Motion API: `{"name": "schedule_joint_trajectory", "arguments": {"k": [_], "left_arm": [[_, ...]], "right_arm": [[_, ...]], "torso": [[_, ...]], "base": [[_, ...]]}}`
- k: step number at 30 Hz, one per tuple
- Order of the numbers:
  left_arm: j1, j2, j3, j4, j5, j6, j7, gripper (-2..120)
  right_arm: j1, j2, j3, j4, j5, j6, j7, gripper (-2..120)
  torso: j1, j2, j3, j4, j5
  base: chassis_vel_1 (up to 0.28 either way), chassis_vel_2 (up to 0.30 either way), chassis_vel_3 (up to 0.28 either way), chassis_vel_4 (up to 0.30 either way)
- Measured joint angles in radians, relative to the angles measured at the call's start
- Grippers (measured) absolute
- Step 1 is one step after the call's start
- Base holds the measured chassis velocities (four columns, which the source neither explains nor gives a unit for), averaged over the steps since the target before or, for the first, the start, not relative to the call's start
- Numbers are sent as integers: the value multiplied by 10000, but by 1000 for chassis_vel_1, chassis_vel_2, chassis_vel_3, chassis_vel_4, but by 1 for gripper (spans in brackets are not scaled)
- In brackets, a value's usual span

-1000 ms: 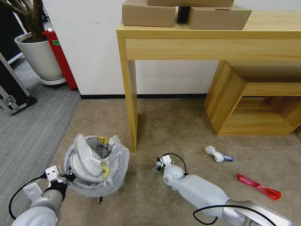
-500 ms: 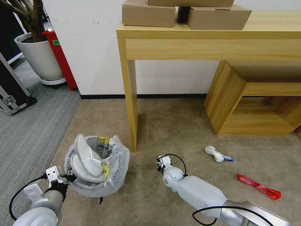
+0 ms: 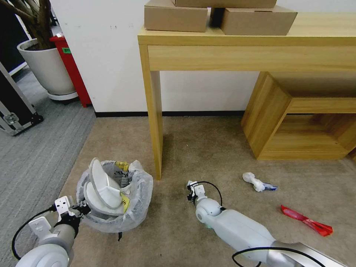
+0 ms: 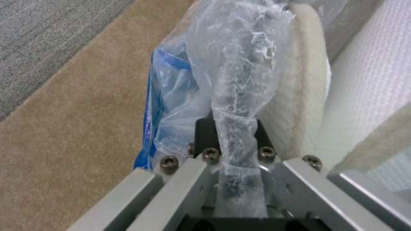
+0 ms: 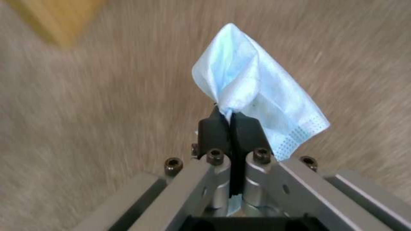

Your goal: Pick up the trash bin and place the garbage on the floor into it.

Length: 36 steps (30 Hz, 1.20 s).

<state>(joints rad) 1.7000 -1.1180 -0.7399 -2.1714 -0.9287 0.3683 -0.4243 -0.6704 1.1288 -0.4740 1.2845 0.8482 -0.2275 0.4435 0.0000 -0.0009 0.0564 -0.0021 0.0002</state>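
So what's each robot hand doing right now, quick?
Left gripper: shut on the trash bin rim.
Right gripper: shut on a blue face mask.

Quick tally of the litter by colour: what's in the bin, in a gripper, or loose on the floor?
White slippers in the trash bin: 2
Light blue face mask in the right gripper: 1
White crumpled paper on the floor: 1
Red wrapper on the floor: 1
Total: 5
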Motion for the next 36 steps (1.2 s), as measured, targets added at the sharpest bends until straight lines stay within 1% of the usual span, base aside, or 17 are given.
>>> {"name": "schedule_joint_trajectory", "arguments": {"k": [3, 4, 6, 7, 8, 10, 11, 13, 15, 17, 18, 21, 22, 24, 25, 28, 36], "left_arm": [[-46, 32, 17, 60, -6, 2, -2, 0], [-46, 32, 17, 60, -6, 2, -2, 0], [-53, 51, 20, 67, -7, 18, -5, 0], [-60, 51, 25, 67, -9, 34, -7, 0], [-60, 51, 25, 67, -9, 34, -7, 0], [-81, 39, 52, 26, -11, 74, -23, 0], [-81, 39, 52, 26, -11, 74, -23, 0], [-101, 15, 68, -29, -11, 96, -38, 0], [-103, 12, 69, -35, -11, 99, -39, 0], [-119, -15, 69, -116, -7, 125, -59, 0], [-119, -15, 69, -116, -7, 125, -59, 0], [-130, -49, 56, -215, -4, 151, -92, 0], [-130, -49, 56, -215, -4, 151, -92, 0], [-136, -72, 40, -246, -2, 163, -111, 0], [-136, -72, 40, -246, -2, 163, -111, 0], [-147, -106, 6, -262, -2, 165, -124, 0], [-186, -112, -14, -278, -23, 165, -138, 0]], "right_arm": [[-368, -963, 500, 1607, 6, 561, -295, 0], [-368, -963, 500, 1607, 6, 561, -295, 0], [-488, -1627, 689, 3003, -81, 1190, -762, 0], [-479, -1796, 727, 3487, -76, 1330, -900, 0], [-479, -1796, 727, 3487, -76, 1330, -900, 0], [-238, -2231, 739, 5092, 221, 1652, -1339, 0], [-238, -2231, 739, 5092, 221, 1652, -1339, 0], [174, -2499, 540, 6207, 686, 1693, -1588, 0], [257, -2535, 476, 6396, 787, 1694, -1617, 0], [976, -2790, -193, 7543, 1478, 1670, -1763, 0], [976, -2790, -193, 7543, 1478, 1670, -1763, 0], [1704, -2908, -1306, 8143, 1991, 1628, -1833, 0], [1704, -2908, -1306, 8143, 1991, 1628, -1833, 0], [2200, -2898, -2063, 8302, 2170, 1607, -1841, 0], [2200, -2898, -2063, 8302, 2170, 1607, -1841, 0], [2757, -2815, -2829, 8330, 2323, 1635, -1842, 0], [3108, -2667, -3625, 8189, 2375, 1597, -1736, 0]], "torso": [[0, 0, 0, -2, -3], [0, 0, 0, -2, -3], [0, 0, 0, -3, -1], [0, 0, 0, -1, -1], [0, 0, 0, -1, -1], [0, 0, 0, 0, 0], [0, 0, 0, 0, 0], [0, 0, 0, 0, -3], [0, 0, 0, 1, -1], [0, 1, -1, 1, -5], [0, 1, -1, 1, -5], [0, 0, 0, 0, -3], [0, 0, 0, 0, -3], [0, 0, 0, 1, -3], [0, 0, 0, 1, -3], [0, 0, 0, 1, -2], [0, 0, 0, 1, -3]], "base": [[0, 0, 0, 0], [0, 0, 0, 0], [0, 0, 0, 0], [0, 0, 0, 0], [0, 0, 0, 0], [0, 0, 0, 0], [0, 0, 0, 0], [0, 0, 0, 0], [0, 0, 0, 0], [0, 0, 0, 0], [0, 0, 0, 0], [0, 0, 0, 0], [0, 0, 0, 0], [0, 0, 0, 0], [0, 0, 0, 0], [0, 0, 0, 0], [0, 0, 0, 0]]}}
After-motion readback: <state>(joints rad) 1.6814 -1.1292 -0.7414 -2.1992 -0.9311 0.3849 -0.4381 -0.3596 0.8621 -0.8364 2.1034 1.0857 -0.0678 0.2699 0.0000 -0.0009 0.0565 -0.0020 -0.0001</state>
